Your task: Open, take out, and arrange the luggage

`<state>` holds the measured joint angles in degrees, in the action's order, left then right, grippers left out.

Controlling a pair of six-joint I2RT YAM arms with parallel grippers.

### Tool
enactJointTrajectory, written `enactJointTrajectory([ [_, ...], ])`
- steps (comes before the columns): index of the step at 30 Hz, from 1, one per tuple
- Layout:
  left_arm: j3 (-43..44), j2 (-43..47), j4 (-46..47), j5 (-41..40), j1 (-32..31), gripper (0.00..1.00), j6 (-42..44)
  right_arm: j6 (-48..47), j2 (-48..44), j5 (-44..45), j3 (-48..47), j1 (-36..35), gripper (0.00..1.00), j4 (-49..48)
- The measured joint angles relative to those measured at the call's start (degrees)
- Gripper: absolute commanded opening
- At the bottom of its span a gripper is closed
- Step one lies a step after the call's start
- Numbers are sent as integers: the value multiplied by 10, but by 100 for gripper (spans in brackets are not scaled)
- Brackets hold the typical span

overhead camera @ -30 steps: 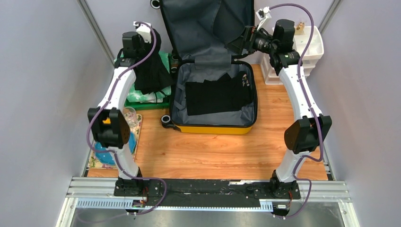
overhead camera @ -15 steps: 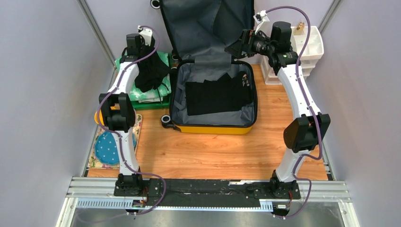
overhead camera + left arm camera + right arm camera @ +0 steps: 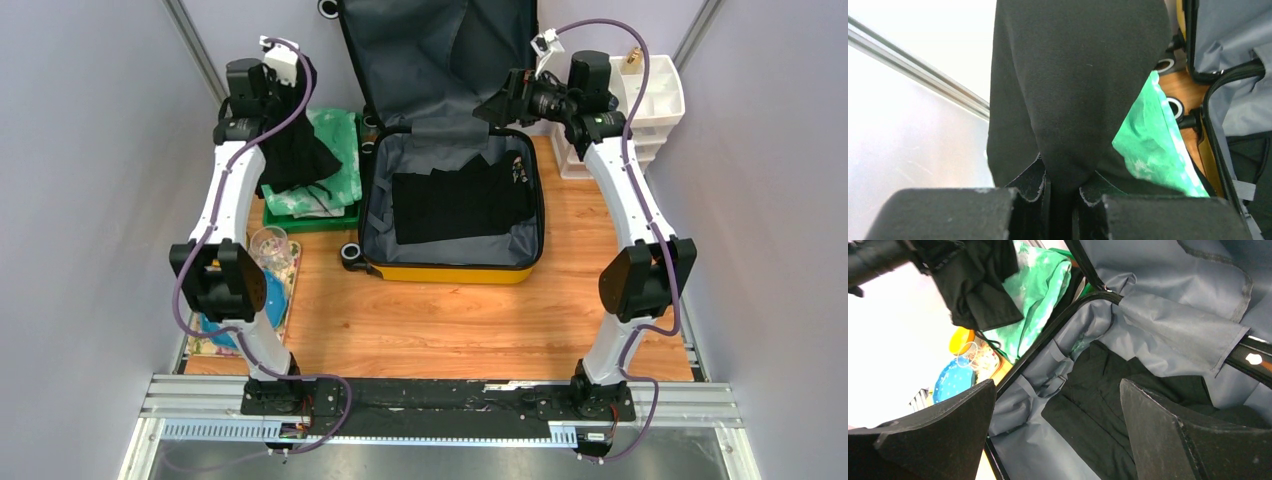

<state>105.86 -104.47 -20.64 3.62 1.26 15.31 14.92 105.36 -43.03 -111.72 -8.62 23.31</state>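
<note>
The left tool [image 3: 1060, 197] pinches a black garment [image 3: 1078, 75] hanging beneath it — the right tool [image 3: 1055, 385] stands wide open just above the opened luggage [image 3: 450, 273].

Even, soft light fills the sharp overhead view. Both wrist views burn out white around nine o'clock, with dark, blurred foregrounds.

luggage [image 3: 450, 272] lid cut off by top edge in overhead view. black garment [image 3: 290, 155] hangs from left gripper [image 3: 1062, 199], hiding its fingers from above, and covers part of green tray [image 3: 300, 222]. white drawer unit [image 3: 655, 90] contents too small to ID.
</note>
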Motion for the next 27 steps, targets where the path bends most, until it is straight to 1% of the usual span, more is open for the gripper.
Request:
enactJointTrajectory([
  [3,0,33,-6,-1,0,0,3,0,0,-2,9,0,98,1],
  [6,0,44,-9,-7,0,0,12,0,0,-3,13,-1,98,4],
  [9,0,28,-13,-9,1,0,16,0,0,-3,13,-2,98,4],
  [11,6,2,-14,-6,2,0,14,0,0,-3,13,-4,98,4],
  [13,31,-41,-21,3,5,0,8,0,0,-3,13,-5,98,4],
  [14,45,-64,-21,7,7,3,3,-1,0,-2,13,-6,98,4],
  [15,58,-87,-22,13,9,9,-1,-2,0,-1,13,-7,98,4],
  [16,74,-113,-23,21,12,17,-5,-2,0,0,13,-7,98,5],
  [17,85,-135,-22,26,14,35,-7,-3,0,1,13,-7,98,5],
  [18,93,-151,-22,31,16,46,-9,-4,0,1,13,-8,98,6],
  [21,101,-187,-20,57,25,66,-26,-7,0,2,13,-10,98,7],
  [22,101,-193,-19,70,30,72,-37,-8,0,3,13,-11,98,7],
  [23,101,-196,-18,86,35,80,-48,-9,0,4,13,-11,98,7],
  [27,102,-196,-4,151,64,80,-93,-9,0,5,13,-11,98,9],
])
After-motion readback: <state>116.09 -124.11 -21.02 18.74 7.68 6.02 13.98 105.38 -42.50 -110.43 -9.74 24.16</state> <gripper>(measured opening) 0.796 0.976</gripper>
